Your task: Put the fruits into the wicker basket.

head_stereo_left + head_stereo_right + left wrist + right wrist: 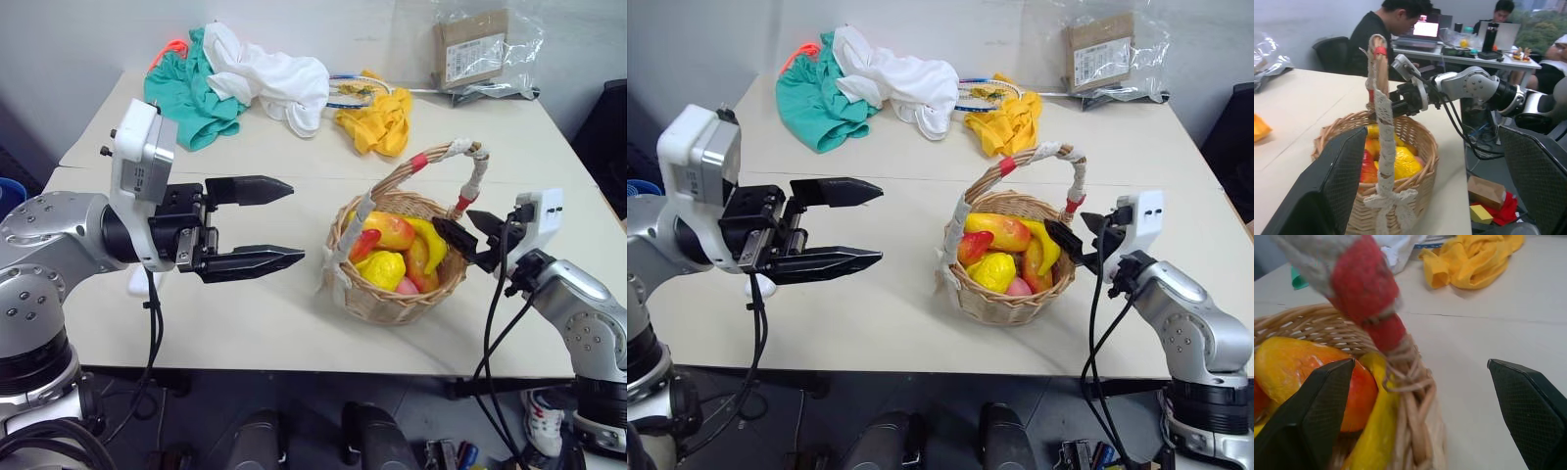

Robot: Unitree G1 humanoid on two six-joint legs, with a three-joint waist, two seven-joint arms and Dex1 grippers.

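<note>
The wicker basket (390, 304) stands right of the table's middle, its tall handle (432, 157) wrapped in white cloth with red tape. Inside lie the fruits: a mango (390, 230), a banana (432, 243), a lemon (384, 267) and a peach (406, 286). My right gripper (453, 221) is open at the basket's right rim. In the right wrist view the handle's red-taped foot (1376, 328) stands between its fingers (1327, 391). My left gripper (298, 222) hangs open and empty left of the basket, pointing at it.
Green (186, 98), white (279, 78) and yellow (377, 122) clothes lie along the table's far side, with a bagged cardboard packet (472, 47) at the back right. A small white case (137, 284) sits under my left arm. People sit at desks (1449, 46) beyond.
</note>
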